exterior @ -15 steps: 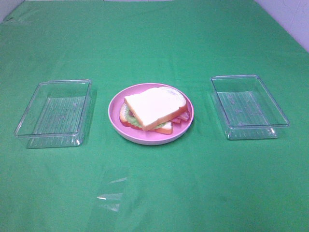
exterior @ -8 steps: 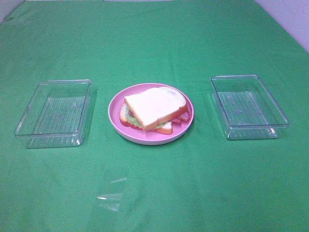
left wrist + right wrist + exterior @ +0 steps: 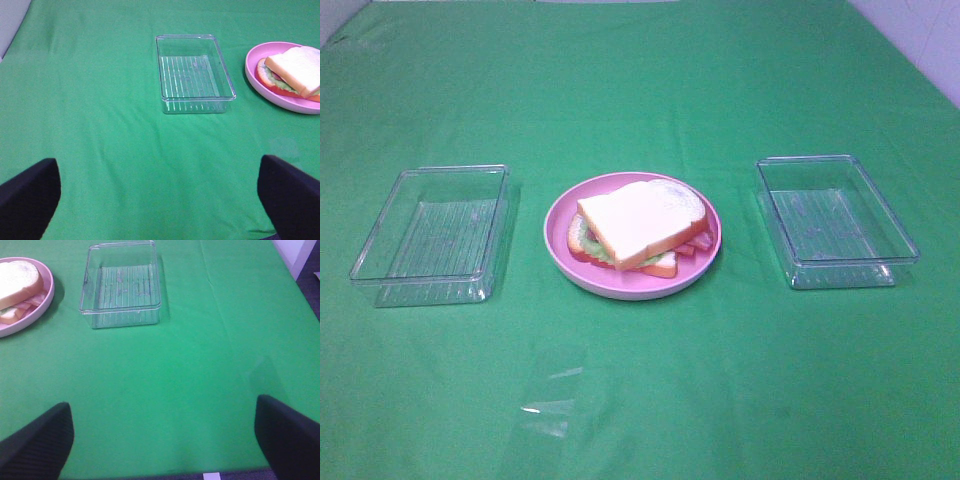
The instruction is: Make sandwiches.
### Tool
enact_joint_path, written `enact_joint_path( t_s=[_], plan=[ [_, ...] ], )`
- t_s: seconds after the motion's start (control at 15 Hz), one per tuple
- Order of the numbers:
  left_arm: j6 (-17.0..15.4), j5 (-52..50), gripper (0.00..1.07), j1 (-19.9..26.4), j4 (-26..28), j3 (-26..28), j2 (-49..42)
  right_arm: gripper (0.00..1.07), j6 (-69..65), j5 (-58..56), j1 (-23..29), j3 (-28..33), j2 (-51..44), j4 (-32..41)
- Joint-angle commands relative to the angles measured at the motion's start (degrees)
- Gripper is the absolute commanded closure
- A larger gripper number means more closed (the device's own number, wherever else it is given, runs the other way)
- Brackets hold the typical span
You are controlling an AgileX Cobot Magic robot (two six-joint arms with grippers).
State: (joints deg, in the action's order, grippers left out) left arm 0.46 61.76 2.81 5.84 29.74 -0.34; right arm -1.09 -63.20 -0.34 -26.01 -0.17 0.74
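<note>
Exterior high view: sandwich (image 3: 640,226), stacked on pink plate (image 3: 560,262), mid-table between two clear trays; top bread slice (image 3: 642,218) skewed, long axis running diagonally, rounded end toward far right. Left gripper (image 3: 157,200) and right gripper (image 3: 162,437): wide apart, empty, well clear. Judged complete; best left undisturbed, arms kept back

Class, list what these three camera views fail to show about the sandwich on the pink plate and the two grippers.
1. Cheese: not visible in any view; the top bread slice covers the sandwich middle.
2. Pink plate: cut off by the frame edge in both wrist views.
3. Left gripper and right gripper: only dark fingertips show at the wrist views' edges; absent from the high view.
</note>
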Motion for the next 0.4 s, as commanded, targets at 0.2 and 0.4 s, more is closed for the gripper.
enact_joint_path(
  t_s=[0.2,0.4],
  plan=[
    [0.11,-0.23,0.06,0.11,0.52,-0.11,-0.86,0.11,-0.29,0.0,-0.29,0.23,-1.6,-0.06],
    [0.11,-0.23,0.06,0.11,0.52,-0.11,-0.86,0.11,-0.29,0.0,-0.29,0.23,-1.6,-0.06]
  ],
)
